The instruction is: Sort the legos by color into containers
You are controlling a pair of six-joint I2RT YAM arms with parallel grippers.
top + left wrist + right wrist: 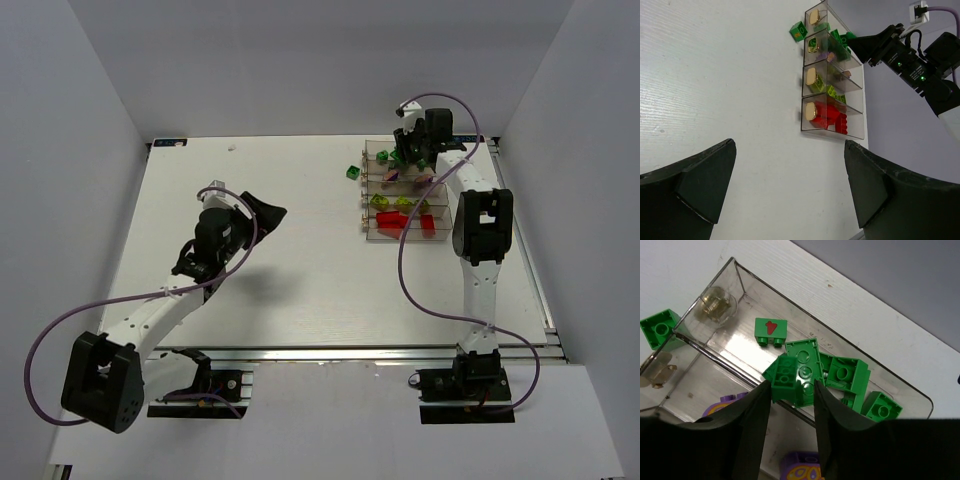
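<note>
L gripper [790,185] wide open, empty, over table [715,75], well left of the bins [857,125]. R gripper [790,392] part open over far bin w/ green legos; green brick [799,371] at its tips, can't tell if gripped. Loose green brick [660,329] on table, just outside bins.

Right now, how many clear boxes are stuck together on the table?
4, side by side, near to far: the red box, the yellow-green box, the purple box, the green box. None look hidden.

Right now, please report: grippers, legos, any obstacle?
Left gripper open, empty. Right gripper over far bin, green brick at its tips, grip unclear. One loose green brick beside containers. No obstacle.
</note>
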